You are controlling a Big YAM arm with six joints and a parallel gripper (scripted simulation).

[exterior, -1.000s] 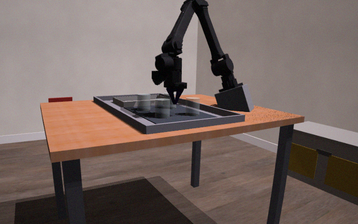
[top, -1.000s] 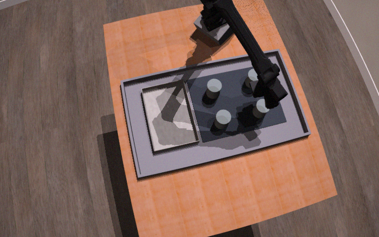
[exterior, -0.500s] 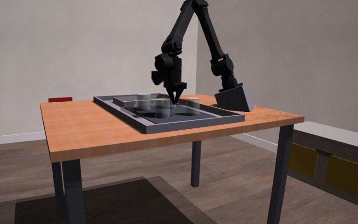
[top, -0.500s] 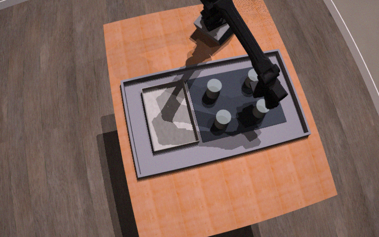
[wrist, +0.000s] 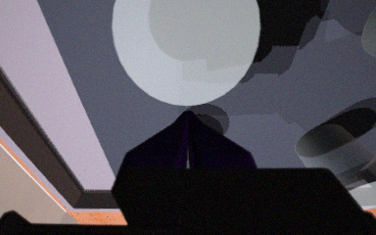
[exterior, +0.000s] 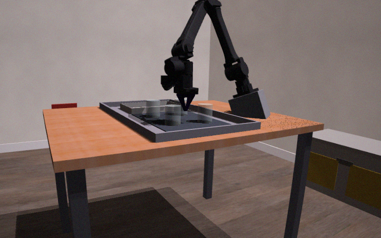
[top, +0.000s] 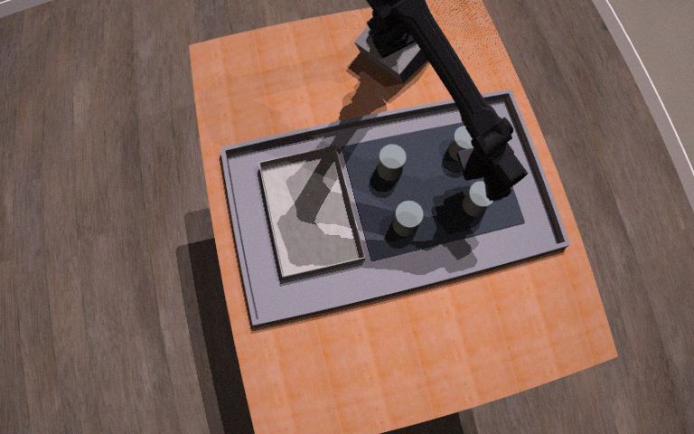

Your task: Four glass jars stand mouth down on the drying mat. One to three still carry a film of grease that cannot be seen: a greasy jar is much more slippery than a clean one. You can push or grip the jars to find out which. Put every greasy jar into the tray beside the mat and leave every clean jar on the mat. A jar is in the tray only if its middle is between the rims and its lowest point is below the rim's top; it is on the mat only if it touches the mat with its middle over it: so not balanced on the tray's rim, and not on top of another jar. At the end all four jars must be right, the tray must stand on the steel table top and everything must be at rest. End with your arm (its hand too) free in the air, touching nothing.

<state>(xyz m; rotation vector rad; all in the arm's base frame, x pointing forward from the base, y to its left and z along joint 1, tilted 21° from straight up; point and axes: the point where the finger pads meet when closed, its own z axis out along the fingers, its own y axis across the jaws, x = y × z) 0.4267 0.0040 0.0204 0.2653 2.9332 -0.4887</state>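
1. Glass jars, four: all mouth down on the dark mat (top: 425,164) (exterior: 216,121) (wrist: 88,73), standing apart
2. Gripper (top: 496,195) (exterior: 185,109) (wrist: 188,117): closed on nothing, fingers pointing down, tips just beside the nearest jar (top: 480,193) (exterior: 172,115) (wrist: 186,44); contact: can't tell
3. Tray (top: 270,220) (exterior: 125,107): pale, low rims, beside the mat, in the grey rimmed basin on the table top (top: 317,297) (exterior: 208,131) (wrist: 73,122)
4. Greasy vs clean: can't tell by eye
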